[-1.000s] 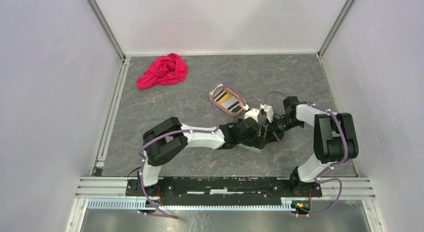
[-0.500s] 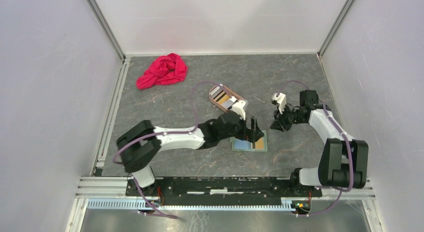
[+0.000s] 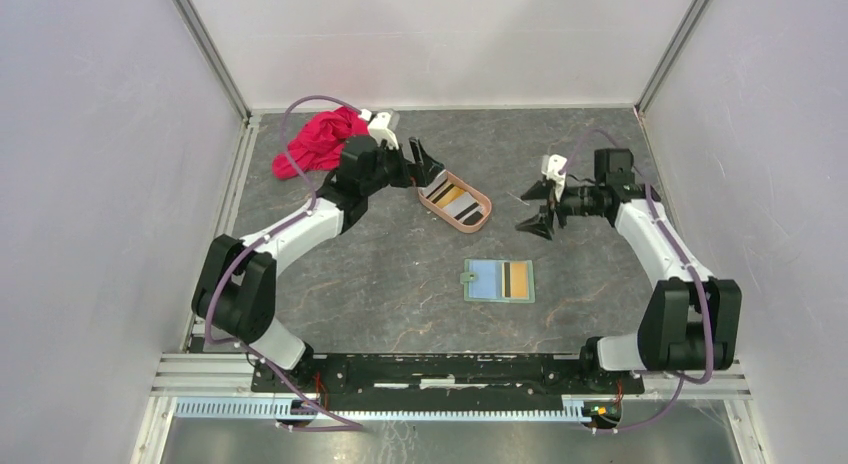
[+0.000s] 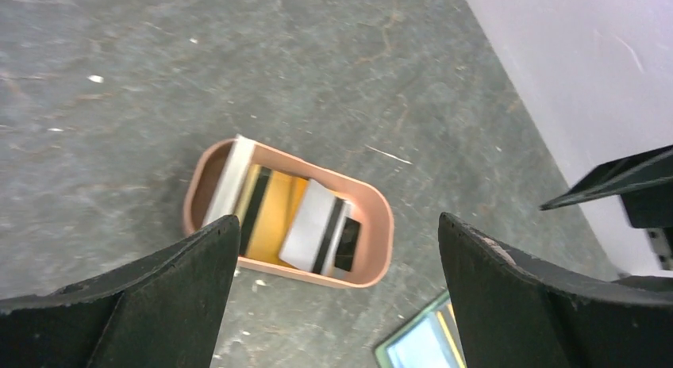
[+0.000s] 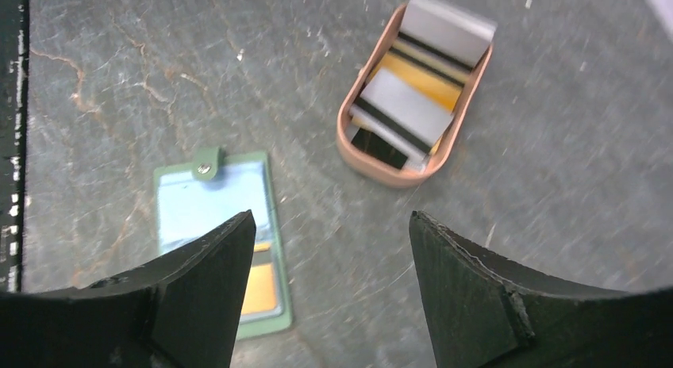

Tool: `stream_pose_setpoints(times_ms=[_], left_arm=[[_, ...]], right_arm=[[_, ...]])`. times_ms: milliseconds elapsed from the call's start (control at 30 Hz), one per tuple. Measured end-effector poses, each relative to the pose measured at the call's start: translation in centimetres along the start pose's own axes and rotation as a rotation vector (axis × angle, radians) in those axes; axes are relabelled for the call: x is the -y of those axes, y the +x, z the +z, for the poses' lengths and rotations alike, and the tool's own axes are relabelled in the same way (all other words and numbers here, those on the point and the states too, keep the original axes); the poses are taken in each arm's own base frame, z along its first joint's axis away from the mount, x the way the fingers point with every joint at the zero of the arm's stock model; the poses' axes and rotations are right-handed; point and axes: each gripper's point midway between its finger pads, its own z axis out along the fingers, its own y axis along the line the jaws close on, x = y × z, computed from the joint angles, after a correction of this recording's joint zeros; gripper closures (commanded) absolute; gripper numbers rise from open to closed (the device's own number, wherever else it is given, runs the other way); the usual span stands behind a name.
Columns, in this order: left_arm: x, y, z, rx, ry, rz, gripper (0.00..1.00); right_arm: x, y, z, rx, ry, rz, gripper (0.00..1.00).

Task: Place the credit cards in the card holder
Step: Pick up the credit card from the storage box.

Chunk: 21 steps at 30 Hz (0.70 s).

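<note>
Toward the far edge, left gripper (image 3: 418,166) and right gripper (image 3: 531,209) flank the tray (image 5: 387,173).
Both gape empty; the credit cards (image 5: 405,106) lie inside it, while the card holder (image 3: 500,280) lies unfolded nearer the near edge, pockets up, likely so cards slide in.

Card holder (image 4: 419,350) — mostly off-frame in the left wrist view

Lab test cell — white walls (image 3: 100,184), aluminium rail (image 3: 190,369), grey tabletop (image 3: 380,284)

Credit cards (image 3: 456,197) in tray (image 3: 481,222), card holder (image 3: 487,281) before it, one card (image 3: 515,279) seemingly inside, cloth (image 3: 322,144) far back left
</note>
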Motion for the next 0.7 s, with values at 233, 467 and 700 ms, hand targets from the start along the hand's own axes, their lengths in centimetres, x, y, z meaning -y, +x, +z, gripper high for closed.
stream_pose_setpoints(times_ms=[233, 467, 700], left_arm=[[-2.8, -1.9, -0.1, 0.054, -0.082, 0.054, 0.0], [-2.9, -6.3, 1.4, 0.139, -0.022, 0.114, 0.0], [-5.6, -5.9, 3.0, 0.11, -0.018, 0.182, 0.0]], right_arm=[[2.8, -4.6, 3.7, -0.014, -0.058, -0.168, 0.25], [6.0, -7.2, 7.8, -0.044, -0.116, -0.382, 0.22], [8.5, -7.4, 11.3, -0.098, -0.128, -0.454, 0.33]])
